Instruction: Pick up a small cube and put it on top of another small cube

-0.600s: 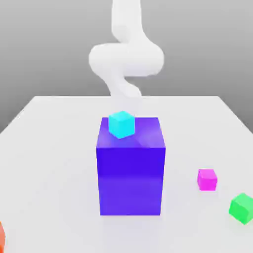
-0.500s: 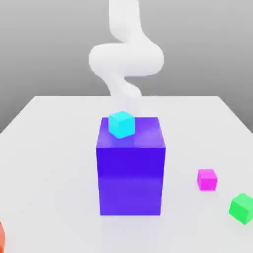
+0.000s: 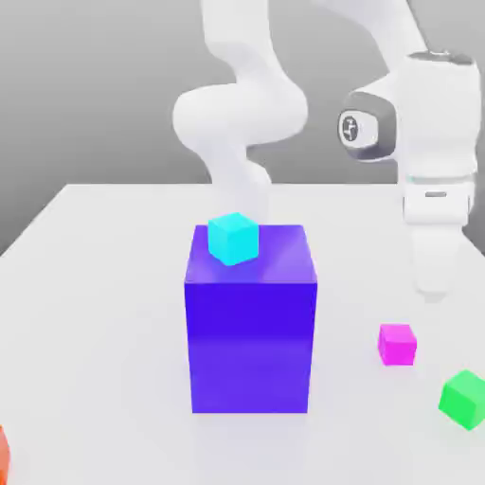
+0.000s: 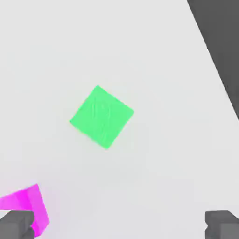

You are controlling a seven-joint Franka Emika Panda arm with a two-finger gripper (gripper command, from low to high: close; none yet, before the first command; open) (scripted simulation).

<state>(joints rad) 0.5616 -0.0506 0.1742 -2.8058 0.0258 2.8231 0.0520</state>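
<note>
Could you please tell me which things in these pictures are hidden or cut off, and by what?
- Orange object: cut by the exterior view's left edge; its shape cannot be told.
- Magenta cube: in the hand view cut by the picture's edge and partly covered by a pincer finger.
- Big blue block: it hides the table behind it and the arm's base.
- Cyan cube: its underside is unseen.

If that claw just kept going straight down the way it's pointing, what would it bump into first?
Probably the bare table beside the green cube, which sits outside the gripper's open fingers' paths. Depth is hard to judge.
</note>
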